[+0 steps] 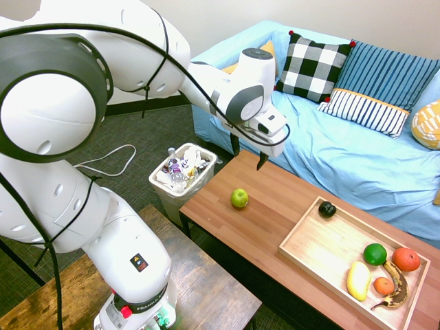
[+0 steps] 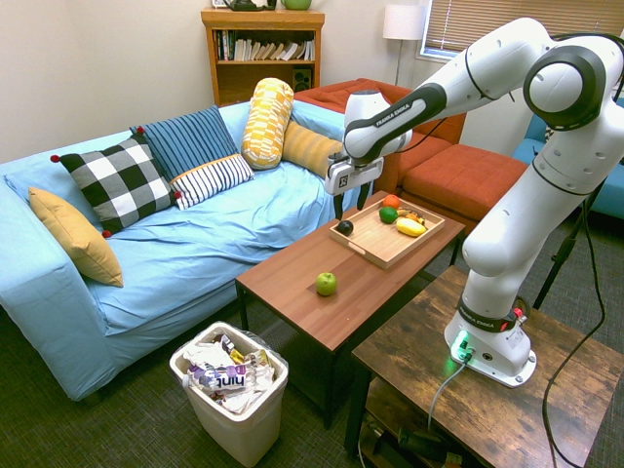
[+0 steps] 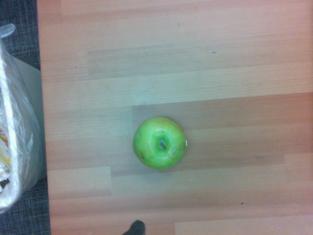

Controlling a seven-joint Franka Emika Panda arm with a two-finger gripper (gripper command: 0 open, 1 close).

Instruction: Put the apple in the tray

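Claw (image 1: 249, 157) spread wide, empty, pointing down over apple (image 1: 239, 198), prob. lining up a grab; tray (image 1: 313, 246) well apart.

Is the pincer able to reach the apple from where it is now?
Probably yes: the pincer hangs open above the apple, which sits alone on the table, nothing between them.

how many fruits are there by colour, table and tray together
Yellow-green: 1, the apple on the table
Deep green: 1
Blackish-green: 1
Orange-red: 2
Yellow: 1
Brown banana: 1
Total: 7, six of them in the tray
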